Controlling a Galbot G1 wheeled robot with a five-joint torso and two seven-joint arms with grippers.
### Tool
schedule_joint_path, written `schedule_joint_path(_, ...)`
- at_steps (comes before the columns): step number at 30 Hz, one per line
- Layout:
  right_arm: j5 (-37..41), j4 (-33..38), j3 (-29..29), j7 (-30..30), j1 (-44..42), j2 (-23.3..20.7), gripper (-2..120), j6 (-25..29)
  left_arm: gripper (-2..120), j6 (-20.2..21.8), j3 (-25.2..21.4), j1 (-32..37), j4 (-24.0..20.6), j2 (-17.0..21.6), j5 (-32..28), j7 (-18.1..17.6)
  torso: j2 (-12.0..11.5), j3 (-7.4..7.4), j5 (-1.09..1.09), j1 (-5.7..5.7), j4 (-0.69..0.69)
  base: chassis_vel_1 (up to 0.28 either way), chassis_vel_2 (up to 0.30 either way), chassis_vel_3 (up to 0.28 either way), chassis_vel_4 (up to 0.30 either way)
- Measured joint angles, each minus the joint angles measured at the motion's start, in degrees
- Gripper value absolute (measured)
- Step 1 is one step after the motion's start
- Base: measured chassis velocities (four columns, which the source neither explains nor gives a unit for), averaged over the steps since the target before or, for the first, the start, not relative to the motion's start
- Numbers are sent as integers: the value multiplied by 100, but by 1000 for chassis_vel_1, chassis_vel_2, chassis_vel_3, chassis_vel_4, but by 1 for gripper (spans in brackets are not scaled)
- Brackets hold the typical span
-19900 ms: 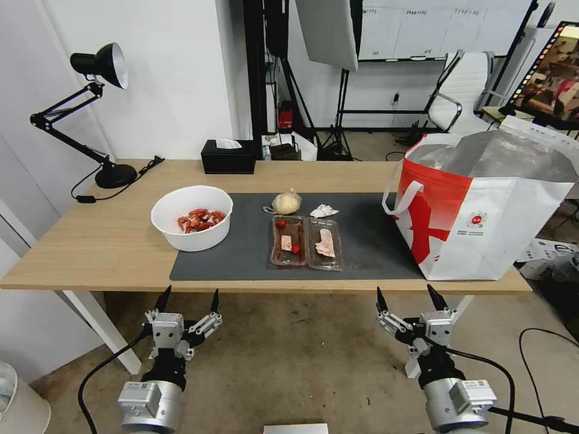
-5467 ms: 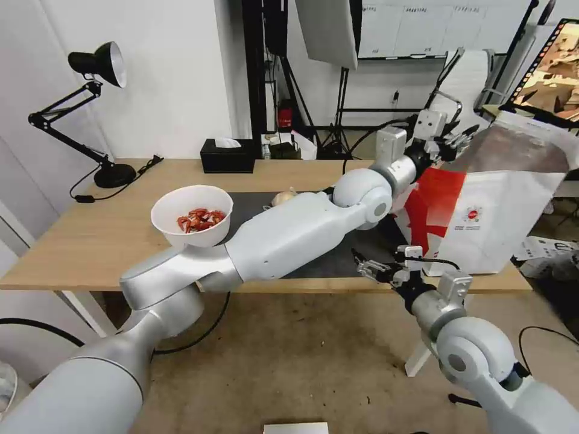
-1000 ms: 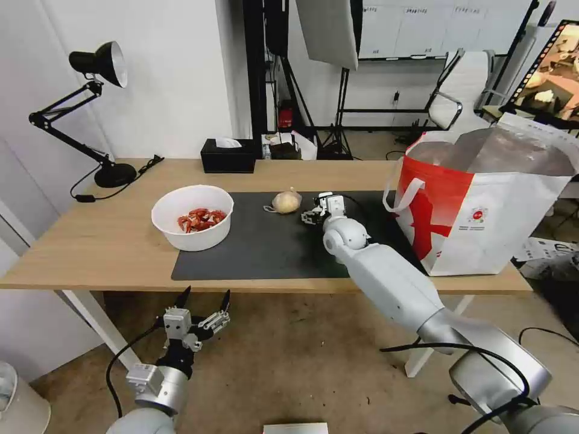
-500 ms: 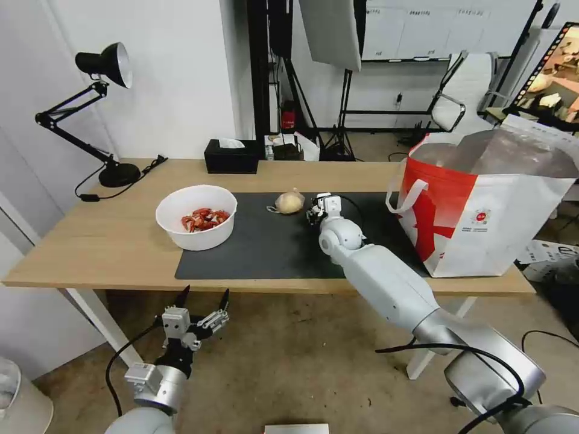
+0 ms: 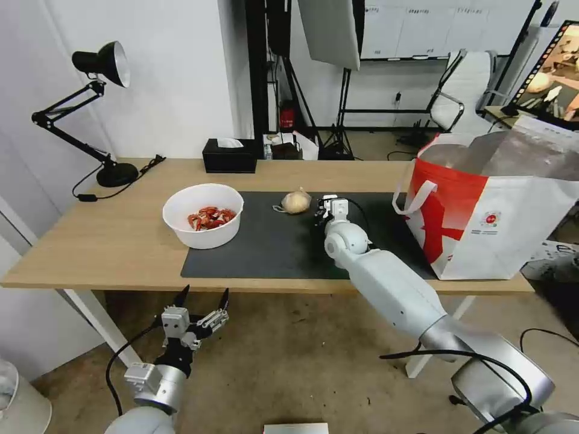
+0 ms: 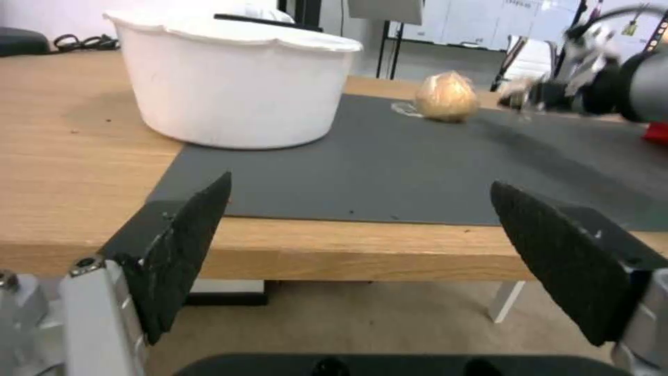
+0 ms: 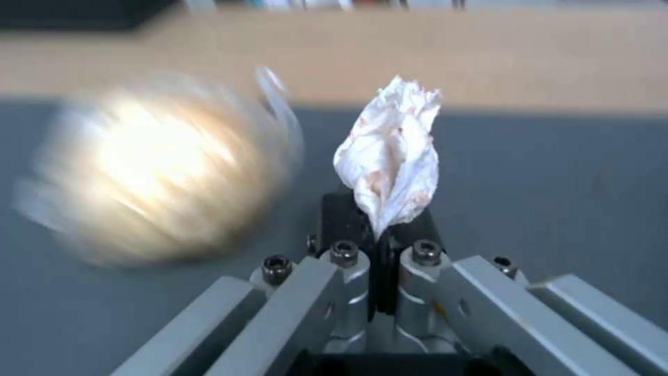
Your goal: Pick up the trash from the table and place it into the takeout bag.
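My head camera looked forward and down across the whole desk [image 5: 102, 241]. Left wrist camera sat low, just above the height of the desk's front edge, facing across the dark mat [image 6: 390, 172] at surface level. Right wrist camera hung close above the mat. All three shared the tan wrapped lump [image 5: 296, 202].

White wall [image 5: 175, 72] behind; black desk lamp [image 5: 90, 108] at the far left corner; black tissue box [image 5: 228, 155]; white chair [image 5: 461, 96] and dark light stands [image 5: 344, 90] beyond; brown floor [image 5: 289, 355] below.
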Motion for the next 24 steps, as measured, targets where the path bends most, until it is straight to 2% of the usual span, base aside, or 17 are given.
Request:
schedule_joint_path(2, -69, 634, 50, -71, -133, -247, 0, 214, 100, -14, -1, 4, -11, -7, 4, -1, 0, -1, 0, 0, 1, 0, 0, 0, 0)
schedule_joint_path(3, -69, 634, 50, -71, -133, -247, 0, 214, 100, -14, -1, 4, -11, -7, 4, -1, 0, -1, 0, 0, 1, 0, 0, 0, 0)
schedule_joint_path(6, -184, 1768, 254, -52, -308, -708, 0, 470, 100, -17, 5, 4, -40, -10, 5, -5, 0, -2, 1, -1, 1, 0, 0, 0, 0)
schedule_joint_path(7, -184, 1768, 254, -52, -308, -708, 0, 470, 100, -17, 5, 4, -40, -10, 5, -5, 0, -2, 1, -1, 1, 0, 0, 0, 0)
schedule_joint_path(10, -183, 2628, 634, 181, -371, -1209, 0, 481, 100, -17, 14, 11, -80, -10, 5, -5, 1, -2, 1, -1, 1, 0, 0, 0, 0)
schedule_joint_path(11, -183, 2628, 634, 181, -371, -1209, 0, 481, 100, -17, 14, 11, -80, -10, 5, -5, 1, -2, 1, -1, 1, 0, 0, 0, 0)
schedule_joint_path(12, -160, 2844, 780, 254, -370, -1389, 0, 453, 100, -17, 20, 14, -92, -8, 5, -5, 1, -2, 0, -2, 2, 0, 0, 0, 0)
schedule_joint_path(13, -96, 3073, 976, 367, -351, -1642, 0, 352, 100, -17, 27, 22, -106, -6, 5, -5, 2, -3, 0, -2, -1, 0, 0, 0, 0)
schedule_joint_path(15, -56, 3224, 1103, 465, -324, -1804, 0, 242, 100, -17, 30, 24, -123, -1, 5, -2, 1, -2, 2, -1, -1, 0, 0, 0, 0)
schedule_joint_path(18, 62, 3534, 1475, 1030, -213, -2357, 0, -323, 100, -19, 30, 64, -230, 16, 5, 9, 2, -3, -1, -2, 0, 0, 0, 0, 0)
schedule_joint_path(24, 302, 3539, 1826, 1725, -192, -2830, 0, -925, 100, -23, 86, 151, -527, 16, 2, 46, 2, -3, 1, -2, -1, 0, 0, 0, 0)
